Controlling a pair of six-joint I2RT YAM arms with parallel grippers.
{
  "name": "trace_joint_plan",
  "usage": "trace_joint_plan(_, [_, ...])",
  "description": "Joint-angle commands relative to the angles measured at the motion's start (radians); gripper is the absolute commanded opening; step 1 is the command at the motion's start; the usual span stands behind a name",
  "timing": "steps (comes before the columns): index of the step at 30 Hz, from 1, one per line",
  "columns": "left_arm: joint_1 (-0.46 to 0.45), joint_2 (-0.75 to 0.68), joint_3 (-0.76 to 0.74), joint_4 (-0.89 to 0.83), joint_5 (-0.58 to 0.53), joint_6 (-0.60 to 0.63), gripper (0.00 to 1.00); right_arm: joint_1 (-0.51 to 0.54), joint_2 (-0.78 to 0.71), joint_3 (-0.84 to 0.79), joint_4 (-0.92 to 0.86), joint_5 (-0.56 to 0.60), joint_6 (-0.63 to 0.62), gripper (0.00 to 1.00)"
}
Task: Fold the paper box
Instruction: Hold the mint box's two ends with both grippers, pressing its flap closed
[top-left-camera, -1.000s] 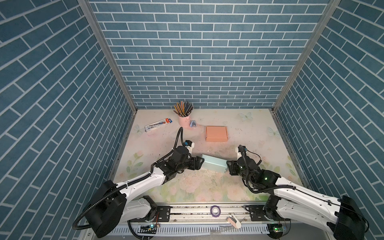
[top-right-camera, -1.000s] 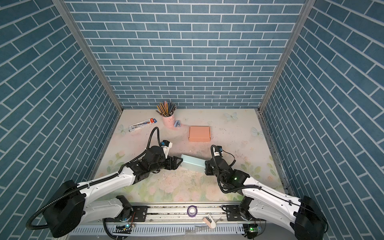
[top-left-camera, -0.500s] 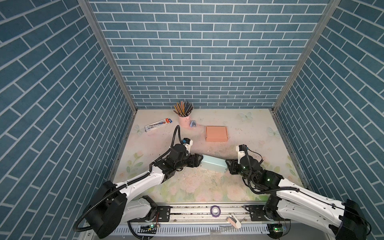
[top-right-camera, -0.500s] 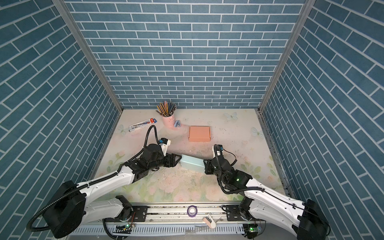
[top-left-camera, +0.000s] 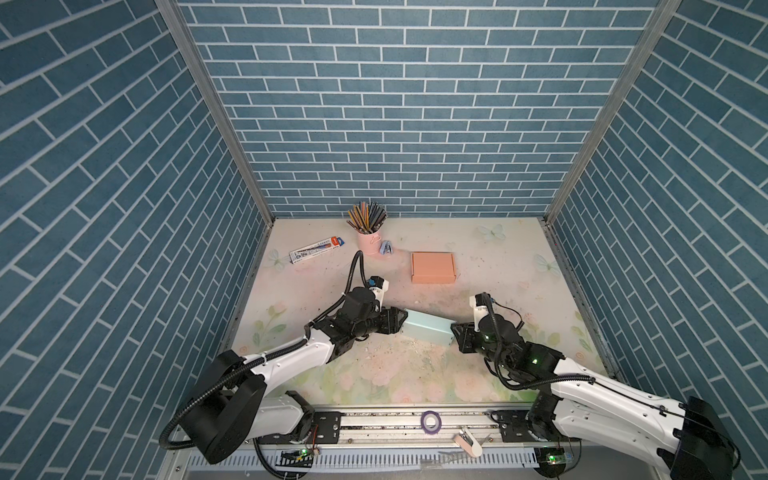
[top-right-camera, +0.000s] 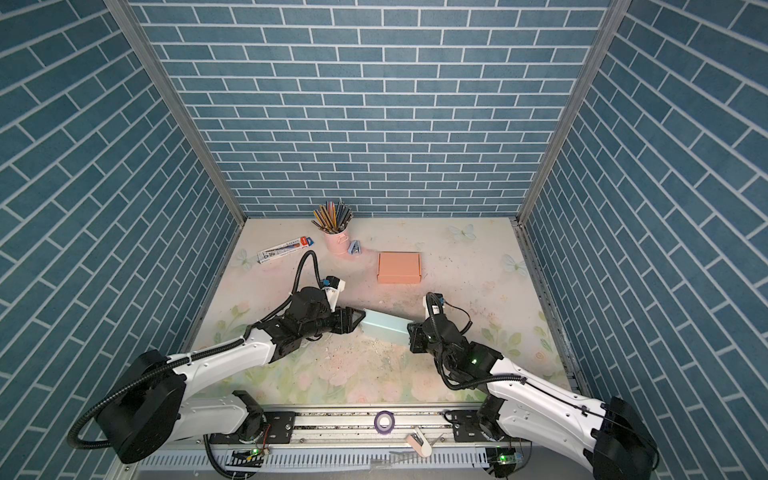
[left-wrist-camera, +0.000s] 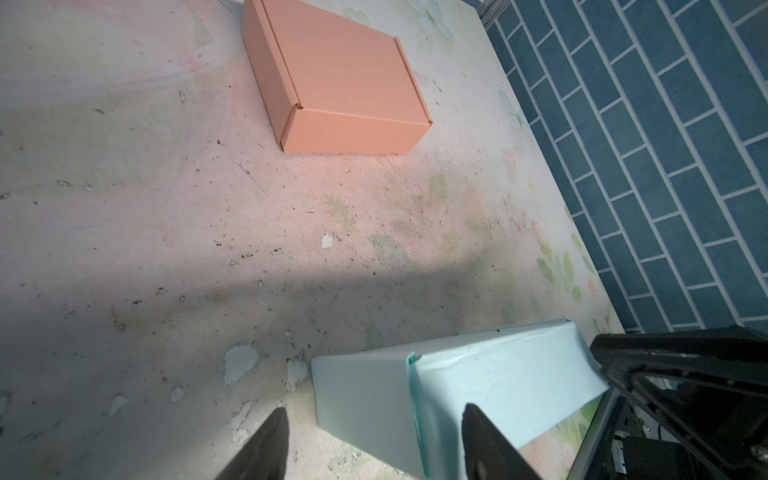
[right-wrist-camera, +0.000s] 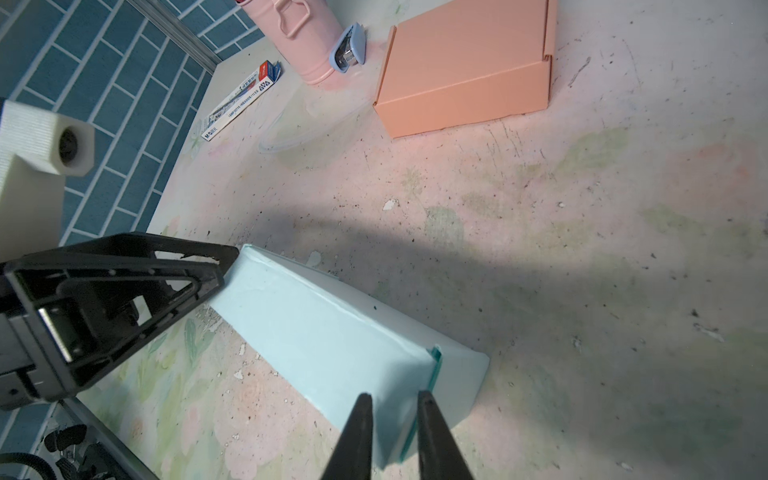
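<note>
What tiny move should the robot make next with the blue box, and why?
Probably close the left gripper on the light blue box: its jaws stand apart around one end, while the right gripper sits at the opposite end, jaws narrow.

Long white cardboard carton with a red and blue end (right-wrist-camera: 243, 99), lying toward ten o'clock on the floral table (top-left-camera: 498, 266) in both top views, "M&G" logo at its white end, other print too small to read
</note>
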Motion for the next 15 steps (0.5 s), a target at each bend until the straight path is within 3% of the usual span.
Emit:
trace_joint_plan(1, [0.006,0.017,-0.019,0.033,0.007,-0.013,0.64,-0.001,-0.006,-0.018,0.008,-0.014,0.036,0.2])
trace_joint_plan(15, [0.007,0.081,-0.127,0.126,-0.003,-0.024,0.59,0.0,0.016,-0.072,0.014,-0.024,0.063,0.17])
